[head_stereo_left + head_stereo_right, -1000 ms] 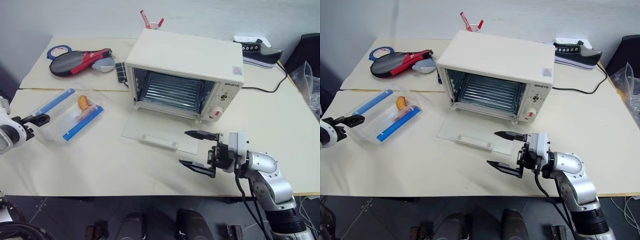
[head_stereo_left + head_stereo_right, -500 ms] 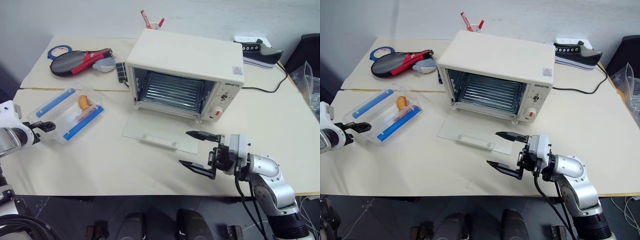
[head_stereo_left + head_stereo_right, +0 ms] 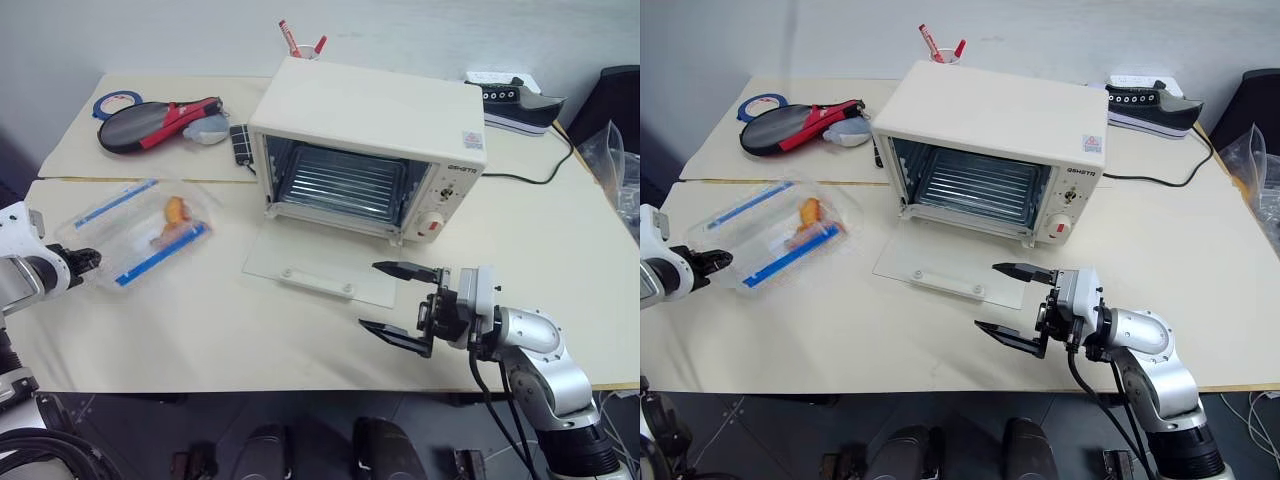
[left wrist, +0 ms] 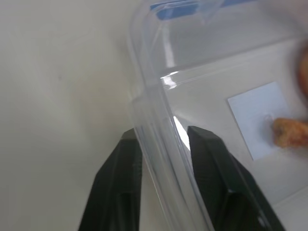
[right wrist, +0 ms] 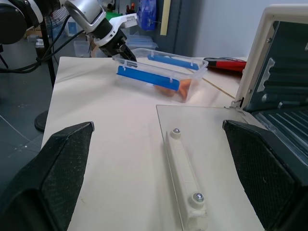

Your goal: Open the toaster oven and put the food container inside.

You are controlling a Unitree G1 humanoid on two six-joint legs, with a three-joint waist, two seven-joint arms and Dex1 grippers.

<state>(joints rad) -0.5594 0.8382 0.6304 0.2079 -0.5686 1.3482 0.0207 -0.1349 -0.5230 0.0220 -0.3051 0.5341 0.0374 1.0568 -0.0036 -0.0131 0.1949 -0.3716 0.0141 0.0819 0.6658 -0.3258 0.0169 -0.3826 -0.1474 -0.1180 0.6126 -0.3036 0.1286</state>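
Left gripper (image 4: pixel 161 144) jaws clamped on the clear plastic food container (image 3: pixel 140 232) rim, left of the boxy cream toaster oven (image 3: pixel 370 150); right gripper (image 3: pixel 400 300) jaws wide apart.

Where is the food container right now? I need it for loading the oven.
In the eye views the food container is on the table's left side, left of the open toaster oven, its near end tilted up and pinched by the left gripper.

Head stereo overhead, wrist views close, sharing food container (image 5: pixel 161 72)

L end effector (image 4: pixel 161 144) clamped (on a rim); R end effector (image 3: pixel 392 300) wide open.
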